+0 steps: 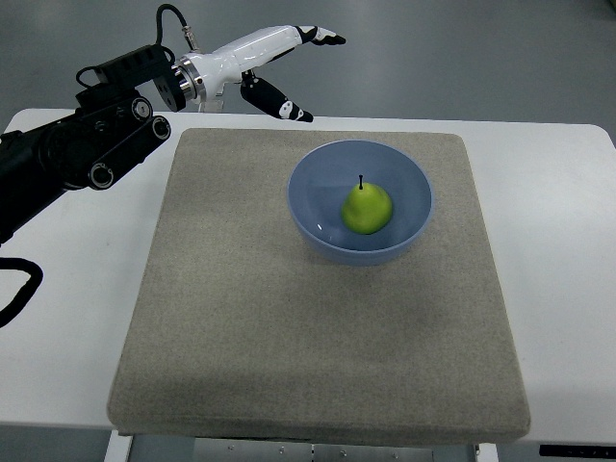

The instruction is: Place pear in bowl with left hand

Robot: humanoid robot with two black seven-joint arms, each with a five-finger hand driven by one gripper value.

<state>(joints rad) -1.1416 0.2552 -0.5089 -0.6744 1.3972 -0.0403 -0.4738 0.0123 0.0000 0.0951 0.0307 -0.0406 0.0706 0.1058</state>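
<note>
A green pear (367, 208) with a dark stem lies inside the blue bowl (310, 183), which stands on the right half of the grey mat (250, 318). My left hand (303, 72) hovers above the mat's far edge, up and left of the bowl. Its black and white fingers are spread out and hold nothing. The black left arm comes in from the left edge. No right arm shows.
The grey mat covers most of a white table (558, 289). A black cable (19, 289) loops at the left edge. Grey floor lies beyond the table's far edge.
</note>
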